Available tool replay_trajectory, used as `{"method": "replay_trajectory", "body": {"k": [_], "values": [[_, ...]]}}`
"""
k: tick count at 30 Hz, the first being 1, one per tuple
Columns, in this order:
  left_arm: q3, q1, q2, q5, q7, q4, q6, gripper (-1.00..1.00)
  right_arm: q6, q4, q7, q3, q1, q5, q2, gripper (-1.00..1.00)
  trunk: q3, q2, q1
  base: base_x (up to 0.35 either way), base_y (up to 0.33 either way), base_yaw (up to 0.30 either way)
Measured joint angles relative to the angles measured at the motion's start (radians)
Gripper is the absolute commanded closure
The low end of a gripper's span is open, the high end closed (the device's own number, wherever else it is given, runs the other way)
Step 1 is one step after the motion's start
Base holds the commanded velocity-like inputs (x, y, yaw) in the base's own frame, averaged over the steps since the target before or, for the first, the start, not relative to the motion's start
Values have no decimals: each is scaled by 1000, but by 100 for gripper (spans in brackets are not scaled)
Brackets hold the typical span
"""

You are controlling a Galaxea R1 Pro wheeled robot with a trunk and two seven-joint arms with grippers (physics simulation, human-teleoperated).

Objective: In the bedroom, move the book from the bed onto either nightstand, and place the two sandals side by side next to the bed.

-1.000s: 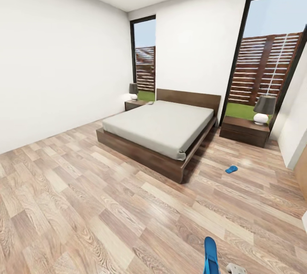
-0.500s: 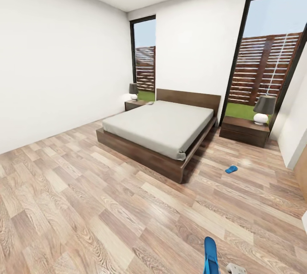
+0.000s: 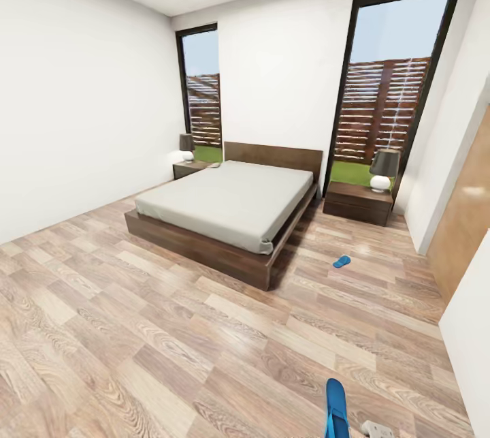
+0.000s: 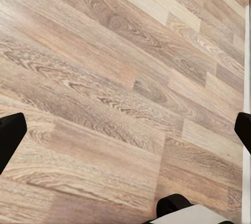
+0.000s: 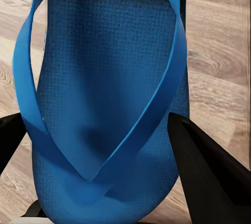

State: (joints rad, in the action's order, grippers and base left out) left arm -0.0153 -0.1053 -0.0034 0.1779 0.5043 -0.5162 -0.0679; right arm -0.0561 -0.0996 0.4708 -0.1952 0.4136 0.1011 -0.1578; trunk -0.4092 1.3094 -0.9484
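1. The right pincer point(image 5: 112, 182) holds a bright blue sandal point(image 5: 104, 93) between its two black fingers point(image 5: 209, 177). The sandal has a bumpy blue sole and two blue straps that meet in a V.
2. The other sandal point(image 3: 341, 261) lies on the wood floor point(image 3: 136, 329), near the foot corner of the bed point(image 3: 224, 210).
3. The bed has a dark brown frame and a plain pale grey mattress.
4. A dark brown nightstand point(image 3: 357, 203) stands on each side of the bed, and each one has a lamp point(image 3: 383, 169) on it.
5. The left pincer point(image 4: 125, 130) is wide open over bare floor.
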Motion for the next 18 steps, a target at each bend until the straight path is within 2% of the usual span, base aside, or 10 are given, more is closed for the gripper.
{"method": "replay_trajectory", "body": {"k": [18], "values": [[0,0,0,1,0,0,0,-100,0,0,0,1,0,0,0,100,0,0,0,0,0,-282]]}}
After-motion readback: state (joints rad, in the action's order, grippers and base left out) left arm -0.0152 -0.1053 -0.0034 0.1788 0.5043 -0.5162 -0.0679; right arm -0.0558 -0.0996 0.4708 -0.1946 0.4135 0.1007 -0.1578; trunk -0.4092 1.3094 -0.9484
